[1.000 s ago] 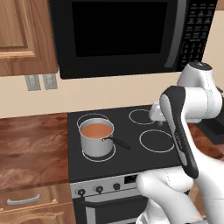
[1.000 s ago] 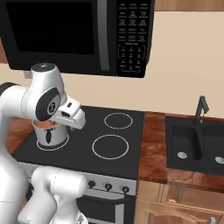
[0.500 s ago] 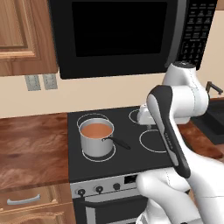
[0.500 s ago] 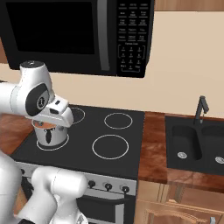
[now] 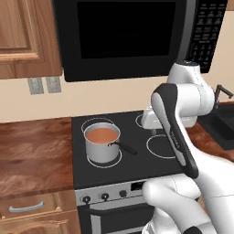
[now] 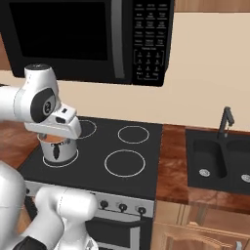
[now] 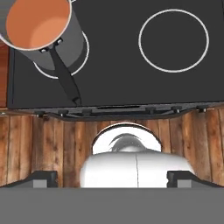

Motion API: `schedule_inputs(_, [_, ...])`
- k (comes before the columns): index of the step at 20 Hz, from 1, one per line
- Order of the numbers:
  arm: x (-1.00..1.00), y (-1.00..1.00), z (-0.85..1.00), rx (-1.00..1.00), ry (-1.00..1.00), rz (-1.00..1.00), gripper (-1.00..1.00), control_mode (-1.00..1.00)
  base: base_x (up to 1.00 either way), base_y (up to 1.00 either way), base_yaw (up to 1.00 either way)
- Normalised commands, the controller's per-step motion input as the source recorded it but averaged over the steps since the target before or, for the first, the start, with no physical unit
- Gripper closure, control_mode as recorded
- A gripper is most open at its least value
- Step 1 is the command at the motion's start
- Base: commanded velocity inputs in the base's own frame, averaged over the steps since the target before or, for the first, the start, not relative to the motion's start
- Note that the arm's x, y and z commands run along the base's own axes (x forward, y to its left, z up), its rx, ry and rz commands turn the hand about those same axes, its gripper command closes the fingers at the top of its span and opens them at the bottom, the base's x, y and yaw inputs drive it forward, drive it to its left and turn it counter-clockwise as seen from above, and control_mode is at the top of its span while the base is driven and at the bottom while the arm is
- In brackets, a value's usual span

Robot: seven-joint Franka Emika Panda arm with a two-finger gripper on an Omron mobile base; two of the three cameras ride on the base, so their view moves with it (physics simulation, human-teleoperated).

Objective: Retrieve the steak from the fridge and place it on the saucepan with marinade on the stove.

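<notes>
The steel saucepan (image 5: 101, 148) stands on the front left burner of the black stove (image 5: 137, 157), its black handle (image 7: 65, 81) pointing toward the stove's front edge. Smooth orange-brown marinade (image 7: 37, 22) fills it, with nothing else on the surface. My gripper (image 5: 152, 130) hangs over the middle of the cooktop, to the right of the saucepan and above its rim. In the hand view the gripper (image 7: 111, 179) is open, its fingertips (image 7: 41, 178) far apart with nothing between them. In the right base view the saucepan (image 6: 61, 155) sits partly behind my hand. The steak and the fridge are out of view.
A black microwave (image 5: 123, 36) hangs above the stove. A wooden counter (image 5: 32, 155) lies to the left, under a wooden cabinet (image 5: 23, 36). To the right are a dark sink (image 6: 219, 156) and its faucet (image 6: 225, 122). A wood floor (image 7: 43, 140) lies below the stove front.
The arm has swung left across the cooktop, bringing the hand nearer the saucepan. The gripper has stayed open. The saucepan has not moved.
</notes>
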Motion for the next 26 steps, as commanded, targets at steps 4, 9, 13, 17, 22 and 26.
schedule_inputs(4, [0.0, 0.0, 0.0, 0.0, 0.0, 0.0, -1.0, 1.0, -1.0, 1.0, 0.36])
schedule_inputs(9, [0.0, 0.0, 0.0, 0.0, 0.0, 0.0, -1.0, 1.0, -0.6, 0.68, 0.87])
schedule_inputs(13, [0.0, 0.0, 0.0, 0.0, 0.0, 0.0, -1.0, 1.0, -0.15, 0.01, 1.0])
schedule_inputs(17, [0.0, 0.0, 0.0, 0.0, 0.0, 0.0, -1.0, 1.0, -0.1, 0.0, 1.0])
schedule_inputs(22, [0.0, 0.0, 0.0, 0.0, 0.0, 0.0, -1.0, 1.0, -0.09, 0.01, 1.0])
schedule_inputs(26, [0.0, 0.0, 0.0, 0.0, 0.0, 0.0, -1.0, 1.0, 0.29, 0.39, 0.8])
